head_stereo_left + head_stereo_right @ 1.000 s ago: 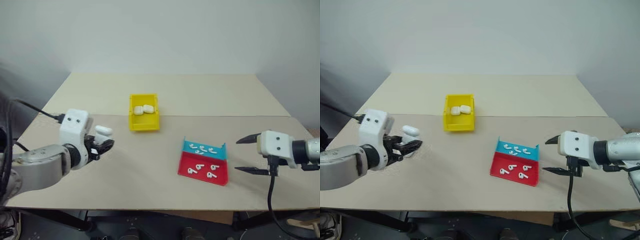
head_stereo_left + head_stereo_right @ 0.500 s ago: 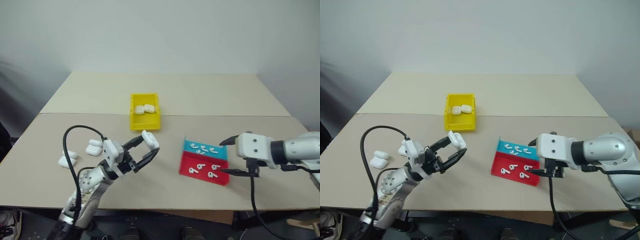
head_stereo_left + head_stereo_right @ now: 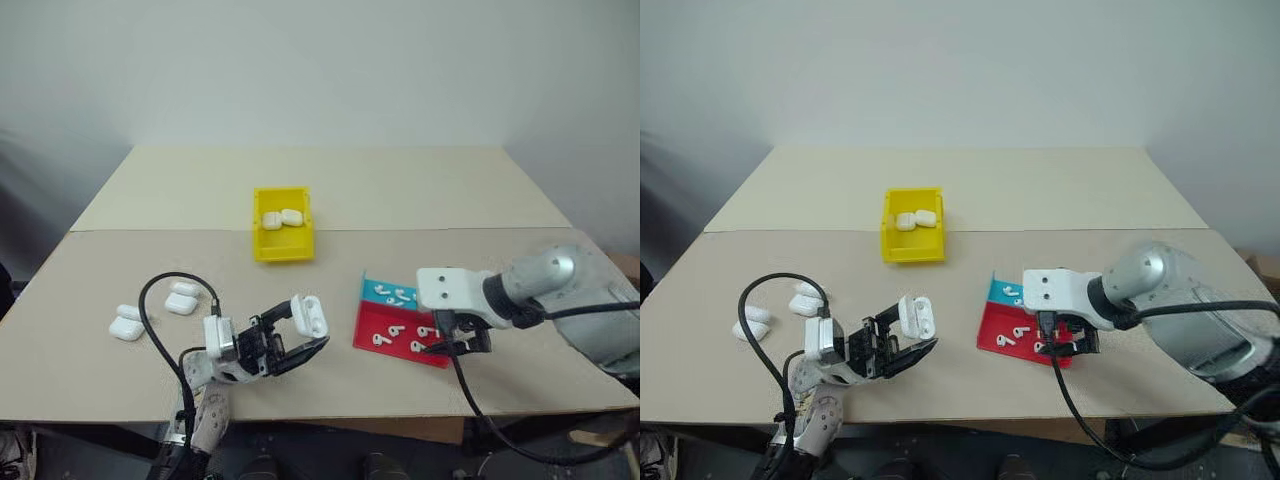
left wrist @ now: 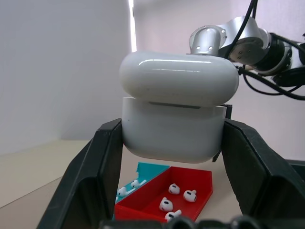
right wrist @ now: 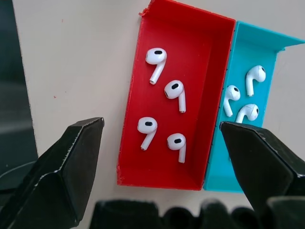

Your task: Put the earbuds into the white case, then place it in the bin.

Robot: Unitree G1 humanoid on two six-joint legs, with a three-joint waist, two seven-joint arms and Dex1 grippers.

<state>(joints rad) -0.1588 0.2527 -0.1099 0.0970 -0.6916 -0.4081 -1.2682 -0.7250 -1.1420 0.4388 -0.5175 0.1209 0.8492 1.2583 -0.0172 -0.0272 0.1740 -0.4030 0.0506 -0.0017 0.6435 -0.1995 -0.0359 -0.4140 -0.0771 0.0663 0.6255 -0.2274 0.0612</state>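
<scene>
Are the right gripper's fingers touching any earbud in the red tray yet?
Apart. In the right wrist view the right gripper stands open, its fingers wide of the red tray, with the earbuds lying untouched between them.

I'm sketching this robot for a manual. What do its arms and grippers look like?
Both arms are silver-grey metal with dark joints. Each ends in a white boxy wrist block carrying two black, tapering fingers: the left gripper and the right gripper. A black cable loops out from each wrist block. The right block shows small dark dots on one face.
</scene>
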